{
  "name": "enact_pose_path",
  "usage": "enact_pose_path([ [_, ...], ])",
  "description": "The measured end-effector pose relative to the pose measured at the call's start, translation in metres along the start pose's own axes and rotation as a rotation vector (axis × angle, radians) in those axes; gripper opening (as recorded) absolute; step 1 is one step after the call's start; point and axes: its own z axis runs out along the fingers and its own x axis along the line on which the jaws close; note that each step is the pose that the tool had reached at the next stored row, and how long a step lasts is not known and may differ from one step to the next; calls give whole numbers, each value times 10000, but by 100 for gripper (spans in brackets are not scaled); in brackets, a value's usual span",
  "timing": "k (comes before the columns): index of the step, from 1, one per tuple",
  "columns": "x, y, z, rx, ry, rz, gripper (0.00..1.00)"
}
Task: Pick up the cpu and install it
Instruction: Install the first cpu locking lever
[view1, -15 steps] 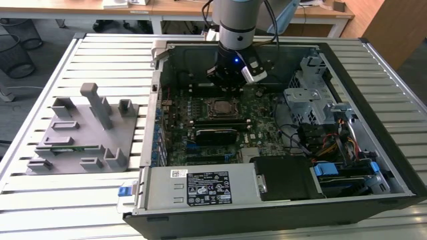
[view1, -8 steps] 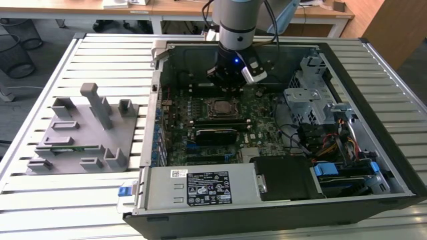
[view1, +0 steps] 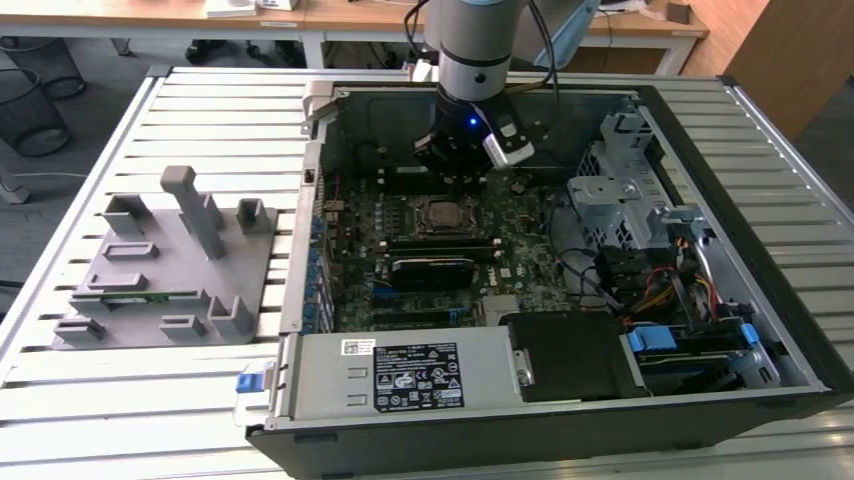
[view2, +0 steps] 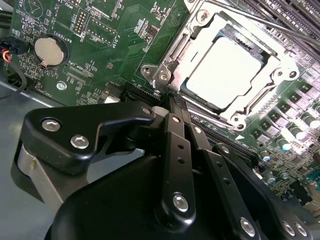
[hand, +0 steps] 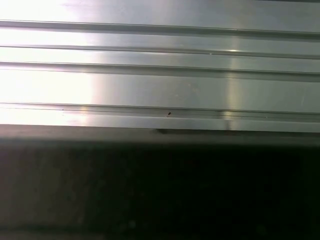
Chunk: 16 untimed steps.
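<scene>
A: Where is the cpu (view2: 227, 72) sitting?

B: In the second wrist view it lies flat inside the socket (view2: 287, 65) on the motherboard (view2: 105, 45), its pale metal top facing up and the socket's metal frame all around it. In the exterior view the socket (view1: 442, 214) shows as a small square near the middle of the board, with the chip a grey patch within it.

A: And the jaws?

B: The gripper (view2: 172, 102) has its tip just beside one corner of the socket frame. The two black fingers (view2: 175, 145) run side by side and look pressed together, with nothing pinched between them. Whether the tip touches the frame I cannot tell.

A: Where is the arm in the wider scene?

B: In the exterior view the gripper (view1: 461, 185) hangs inside the open computer case (view1: 767, 300), just behind the socket.

A: What else is around?

B: A round coin battery (view2: 50, 50) sits on the board, well apart from the socket. The case lies on a slatted metal worktop (view1: 200, 110). On the exterior view's left stands a grey fixture tray (view1: 160, 270), with a narrow green memory stick (view1: 134, 296) lying in it. The first wrist view shows the worktop's bright ribs (hand: 160, 75).
</scene>
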Motion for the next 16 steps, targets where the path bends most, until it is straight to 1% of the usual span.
enact_pose_path([
  [6,0,0,-8,-1,-1,0,11],
  [10,-1,0,-4,59,15,-1,11],
  [16,-1,-2,13,85,39,1,11],
])
